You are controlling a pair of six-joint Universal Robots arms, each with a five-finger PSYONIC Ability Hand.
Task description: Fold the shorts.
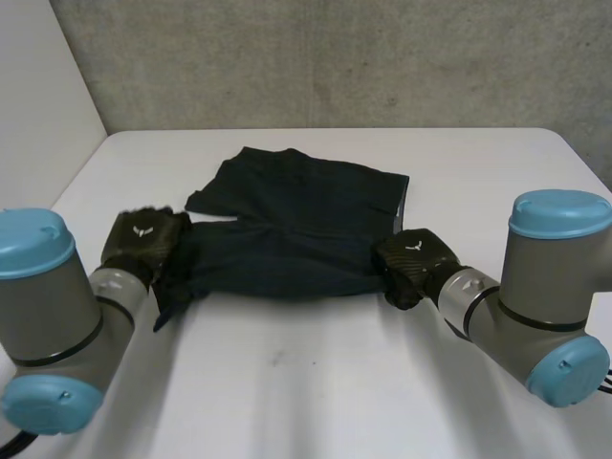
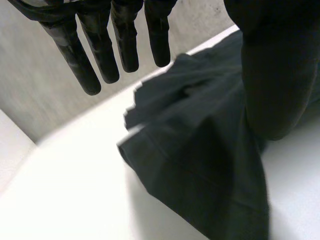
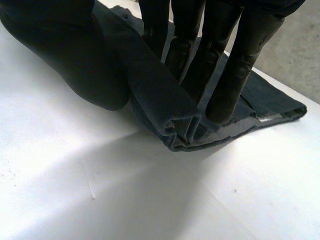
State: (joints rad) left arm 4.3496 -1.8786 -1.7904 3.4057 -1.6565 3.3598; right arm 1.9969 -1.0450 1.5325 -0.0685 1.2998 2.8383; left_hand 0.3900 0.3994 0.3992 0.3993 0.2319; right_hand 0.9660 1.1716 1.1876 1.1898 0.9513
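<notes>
Head view, shorts: the dark shorts [image 1: 296,229] lie spread on the middle of the white table [image 1: 316,382], partly folded over themselves, with the grey wall [image 1: 335,57] beyond them at 12 o'clock.
Head view, left hand: my left hand [image 1: 143,239] sits at the 9 o'clock side of the shorts, right at their edge, and a bit of cloth hangs down beside it towards 7 o'clock.
Head view, right hand: my right hand [image 1: 411,263] rests at the 4 o'clock corner of the shorts, touching the cloth.
Head view, arms: my left arm [image 1: 57,316] comes in from 8 o'clock and my right arm [image 1: 545,287] from 4 o'clock.
Left wrist view, hand state: my fingers [image 2: 100,50] are straight, spread and clear of the cloth, so this hand is open and holds nothing.
Left wrist view, shorts: the shorts [image 2: 200,165] lie rumpled under my palm and beside my thumb [image 2: 280,75].
Right wrist view, hand state: my straight fingers [image 3: 240,65] press down on the shorts, and a raised fold of the edge [image 3: 165,105] is pinched between them and my thumb [image 3: 75,55].
Right wrist view, shorts: the pinched fold is at a corner, with bare table just beyond my fingertips.
</notes>
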